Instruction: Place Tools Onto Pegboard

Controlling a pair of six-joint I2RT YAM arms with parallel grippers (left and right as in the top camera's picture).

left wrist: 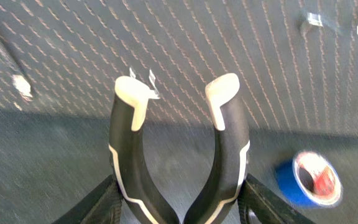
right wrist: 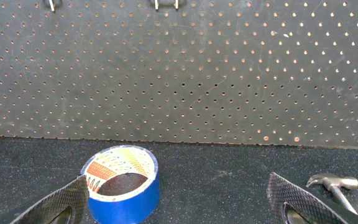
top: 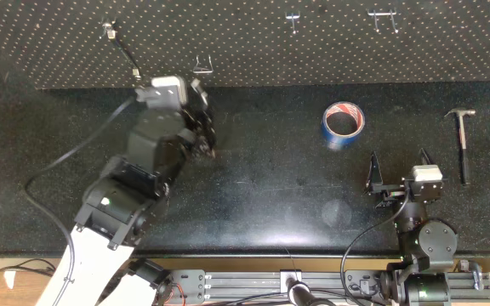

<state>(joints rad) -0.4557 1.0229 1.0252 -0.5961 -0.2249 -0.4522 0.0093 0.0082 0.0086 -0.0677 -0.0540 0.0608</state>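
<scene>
White-tipped black handles (left wrist: 132, 106) of a pliers-like tool in the left gripper (left wrist: 176, 87) are standing well apart, pointing at the dotted dark pegboard (left wrist: 260, 56). Meanwhile the right gripper (top: 398, 161) is sitting above the tabletop, its jaws gaping wide. One blue tape roll (top: 344, 124) and one metal-headed hammer (top: 462, 144) are lying on the black tabletop (top: 262, 178).

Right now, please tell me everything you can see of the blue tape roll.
The blue tape roll lies flat on the black table, hole upward, in front of the pegboard. Its outer wall is blue; its rim and inside show a red and white pattern. Only the table touches it; the right claw stands apart.
</scene>
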